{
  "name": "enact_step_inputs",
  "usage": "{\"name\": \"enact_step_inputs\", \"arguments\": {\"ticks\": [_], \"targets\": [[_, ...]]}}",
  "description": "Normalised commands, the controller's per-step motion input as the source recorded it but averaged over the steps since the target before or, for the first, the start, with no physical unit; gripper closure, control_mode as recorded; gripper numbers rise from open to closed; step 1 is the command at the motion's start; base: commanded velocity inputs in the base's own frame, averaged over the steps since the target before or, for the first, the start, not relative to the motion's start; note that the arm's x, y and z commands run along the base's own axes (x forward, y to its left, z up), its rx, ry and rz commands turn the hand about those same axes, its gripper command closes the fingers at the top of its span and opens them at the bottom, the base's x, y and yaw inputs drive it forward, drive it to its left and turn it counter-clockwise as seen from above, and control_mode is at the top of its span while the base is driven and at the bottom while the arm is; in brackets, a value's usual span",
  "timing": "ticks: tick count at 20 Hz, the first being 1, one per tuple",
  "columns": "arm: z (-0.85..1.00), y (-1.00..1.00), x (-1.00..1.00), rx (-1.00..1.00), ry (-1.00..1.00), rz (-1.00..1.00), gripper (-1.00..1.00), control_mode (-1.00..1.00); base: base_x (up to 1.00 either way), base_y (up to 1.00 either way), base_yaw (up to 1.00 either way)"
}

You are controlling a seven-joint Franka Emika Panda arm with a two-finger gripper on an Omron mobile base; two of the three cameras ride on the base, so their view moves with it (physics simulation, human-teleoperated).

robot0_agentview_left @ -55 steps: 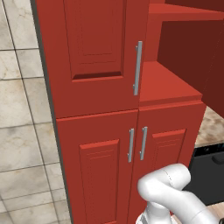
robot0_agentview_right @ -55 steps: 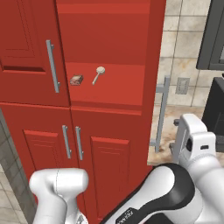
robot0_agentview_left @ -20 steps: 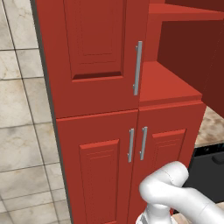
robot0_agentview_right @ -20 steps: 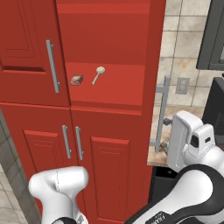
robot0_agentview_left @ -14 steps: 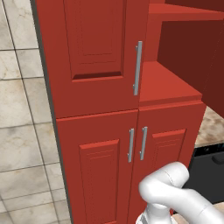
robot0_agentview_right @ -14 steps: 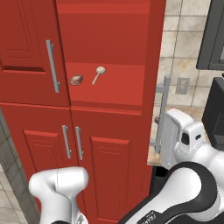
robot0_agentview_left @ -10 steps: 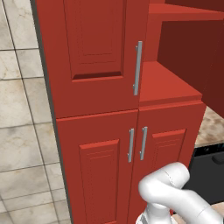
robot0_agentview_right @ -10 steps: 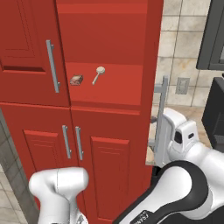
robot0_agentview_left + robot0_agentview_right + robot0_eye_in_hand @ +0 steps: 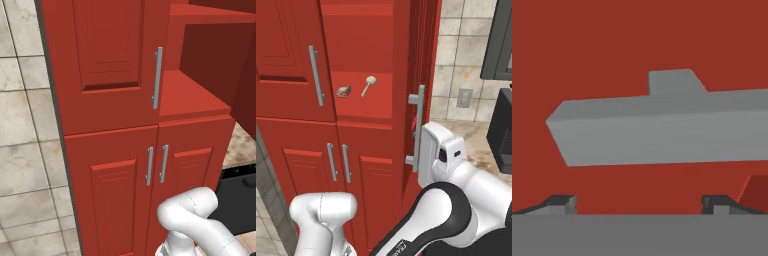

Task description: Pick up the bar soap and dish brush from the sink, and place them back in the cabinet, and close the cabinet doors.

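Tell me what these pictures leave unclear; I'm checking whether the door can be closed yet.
- Pincer: hand view shows only its fingertips, wide apart; right base view hides it behind the white hand.
- Contact with the door handle: cannot tell.
- Bar soap and dish brush: too small for detail.
- Open cabinet door: cut off by the top edge.

you can see the red cabinet (image 9: 376,60) shelf (image 9: 368,107) carrying two things: the bar soap (image 9: 343,91) lies flat, and the dish brush (image 9: 368,85) rests just beside it, apart.
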Motion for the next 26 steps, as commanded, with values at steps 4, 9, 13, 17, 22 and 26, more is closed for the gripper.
{"name": "enact_step_inputs", "arguments": {"ticks": [4, 9, 13, 17, 22, 26], "targets": [[0.00, 0.26, 0.00, 0.04, 0.00, 0.00, -1.00, -1.00, 0.00, 0.00, 0.00], [0.06, 0.25, 0.00, 0.04, 0.00, 0.00, -1.00, -1.00, 0.00, 0.00, 0.00], [0.03, 0.32, 0.00, 0.01, 0.00, 0.00, -1.00, -1.00, 0.00, 0.00, 0.00], [0.01, 0.33, 0.00, 0.00, 0.00, 0.00, -1.00, -1.00, 0.00, 0.00, 0.00], [0.00, 0.37, 0.00, 0.00, 0.00, 0.00, -1.00, -1.00, 0.00, 0.00, 0.00], [0.00, 0.41, 0.00, 0.00, 0.00, 0.00, -1.00, -1.00, 0.00, 0.00, 0.00]]}}
